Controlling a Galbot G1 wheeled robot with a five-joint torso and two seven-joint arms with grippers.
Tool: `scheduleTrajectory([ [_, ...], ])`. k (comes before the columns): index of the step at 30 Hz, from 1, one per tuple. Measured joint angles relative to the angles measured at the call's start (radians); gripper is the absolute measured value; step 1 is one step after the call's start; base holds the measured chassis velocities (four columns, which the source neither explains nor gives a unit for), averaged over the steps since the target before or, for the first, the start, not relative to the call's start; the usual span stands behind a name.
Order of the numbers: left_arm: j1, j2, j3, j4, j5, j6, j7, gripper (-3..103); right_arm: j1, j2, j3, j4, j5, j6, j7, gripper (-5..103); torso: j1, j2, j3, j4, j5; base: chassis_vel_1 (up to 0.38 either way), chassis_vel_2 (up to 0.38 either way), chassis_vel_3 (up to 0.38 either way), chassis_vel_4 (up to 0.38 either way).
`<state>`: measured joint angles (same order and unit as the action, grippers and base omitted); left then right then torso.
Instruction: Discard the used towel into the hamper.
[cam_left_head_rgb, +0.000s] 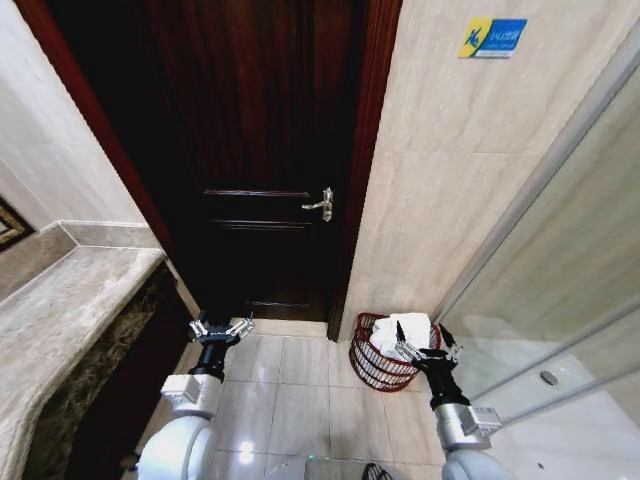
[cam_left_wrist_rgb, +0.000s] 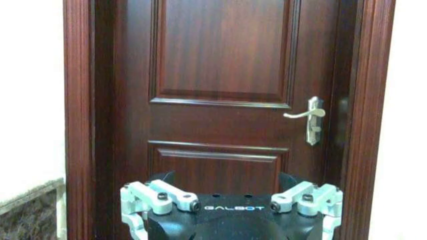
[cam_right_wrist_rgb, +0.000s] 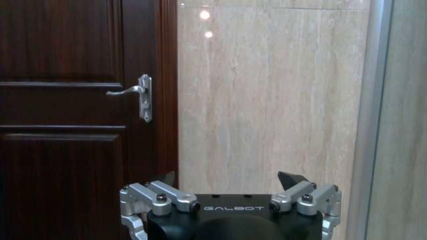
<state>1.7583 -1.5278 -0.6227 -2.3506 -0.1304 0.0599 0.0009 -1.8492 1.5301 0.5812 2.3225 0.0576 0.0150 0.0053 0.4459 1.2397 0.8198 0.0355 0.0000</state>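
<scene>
The hamper (cam_left_head_rgb: 368, 368), a small round reddish-brown wire basket, stands on the floor against the beige wall, right of the door. A white towel (cam_left_head_rgb: 402, 331) lies bunched inside it, rising above the rim. My right gripper (cam_left_head_rgb: 426, 346) hangs open well above and short of the hamper, facing the wall. In the right wrist view, nothing sits between the right gripper's (cam_right_wrist_rgb: 229, 179) spread fingers. My left gripper (cam_left_head_rgb: 221, 328) is open and empty too, held low in front of the door, far left of the hamper. The left gripper (cam_left_wrist_rgb: 227, 176) faces the door panel.
A dark wooden door (cam_left_head_rgb: 265, 150) with a silver lever handle (cam_left_head_rgb: 320, 204) is shut straight ahead. A marble counter (cam_left_head_rgb: 60, 300) runs along the left. A glass partition (cam_left_head_rgb: 560, 270) closes the right side. Light floor tiles (cam_left_head_rgb: 300, 395) lie between my arms.
</scene>
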Motion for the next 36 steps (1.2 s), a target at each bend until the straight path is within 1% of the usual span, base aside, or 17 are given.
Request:
scheduleTrajectory([
  [10, 0.000, 0.000, 0.000, 0.000, 0.000, 0.000, 0.000, 100, 0.000, 0.000, 0.000, 0.000, 0.000, 0.000, 0.000, 100, 0.000, 0.000, 0.000, 0.0000, 0.0000, 0.141, -0.132, -0.145, 0.135],
  [14, 0.000, 0.000, 0.000, 0.000, 0.000, 0.000, 0.000, 100, 0.000, 0.000, 0.000, 0.000, 0.000, 0.000, 0.000, 100, -0.001, 0.000, 0.000, 0.0001, 0.0002, 0.244, -0.249, -0.243, 0.241],
  [15, 0.000, 0.000, 0.000, 0.000, 0.000, 0.000, 0.000, 100, 0.000, 0.000, 0.000, 0.000, 0.000, 0.000, 0.000, 100, -0.001, 0.000, 0.000, -0.0001, -0.0004, 0.247, -0.273, -0.256, 0.287],
  [16, 0.000, 0.000, 0.000, 0.000, 0.000, 0.000, 0.000, 100, 0.000, 0.000, 0.000, 0.000, 0.000, 0.000, 0.000, 100, 0.000, 0.000, 0.000, 0.0004, 0.0000, 0.289, -0.278, -0.268, 0.287],
  [20, 0.000, 0.000, 0.000, 0.000, 0.000, 0.000, 0.000, 100, 0.000, 0.000, 0.000, 0.000, 0.000, 0.000, 0.000, 100, -0.001, 0.000, 0.000, -0.0001, -0.0002, 0.296, -0.274, -0.284, 0.291],
  [23, 0.000, 0.000, 0.000, 0.000, 0.000, 0.000, 0.000, 100, 0.000, 0.000, 0.000, 0.000, 0.000, 0.000, 0.000, 100, 0.000, 0.000, 0.000, 0.0002, 0.0003, 0.313, -0.298, -0.294, 0.299],
  [25, 0.000, 0.000, 0.000, 0.000, 0.000, 0.000, 0.000, 100, 0.000, 0.000, 0.000, 0.000, 0.000, 0.000, 0.000, 100, 0.000, 0.000, 0.000, 0.0002, -0.0003, 0.325, -0.299, -0.294, 0.311],
  [26, 0.000, 0.000, 0.000, 0.000, 0.000, 0.000, 0.000, 100, 0.000, 0.000, 0.000, 0.000, 0.000, 0.000, 0.000, 100, -0.001, 0.000, 0.000, -0.0002, 0.0001, 0.297, -0.299, -0.342, 0.316],
  [27, 0.000, 0.000, 0.000, 0.000, 0.000, 0.000, 0.000, 100, 0.000, 0.000, 0.000, 0.000, 0.000, 0.000, 0.000, 100, -0.001, 0.000, 0.000, 0.0000, 0.0006, 0.332, -0.339, -0.342, 0.316],
  [29, 0.000, 0.000, 0.000, 0.000, 0.000, 0.000, 0.000, 100, 0.000, 0.000, 0.000, 0.000, 0.000, 0.000, 0.000, 100, 0.000, 0.000, 0.000, 0.0002, -0.0005, 0.323, -0.326, -0.327, 0.306],
  [31, 0.000, 0.000, 0.000, 0.000, 0.000, 0.000, 0.000, 100, 0.000, 0.000, 0.000, 0.000, 0.000, 0.000, 0.000, 100, -0.001, 0.000, 0.000, 0.0002, 0.0000, 0.314, -0.292, -0.299, 0.307],
  [32, 0.001, 0.000, 0.000, 0.000, 0.000, 0.000, 0.000, 100, 0.000, 0.000, 0.000, 0.000, 0.000, 0.000, 0.000, 100, -0.001, 0.001, 0.000, -0.0002, 0.0005, 0.270, -0.272, -0.225, 0.226],
  [36, 0.001, 0.000, 0.000, 0.000, 0.000, 0.000, 0.000, 100, 0.000, 0.000, 0.000, 0.000, 0.000, 0.000, 0.000, 100, -0.001, 0.001, -0.001, 0.0003, -0.0006, 0.159, -0.132, -0.193, 0.161],
])
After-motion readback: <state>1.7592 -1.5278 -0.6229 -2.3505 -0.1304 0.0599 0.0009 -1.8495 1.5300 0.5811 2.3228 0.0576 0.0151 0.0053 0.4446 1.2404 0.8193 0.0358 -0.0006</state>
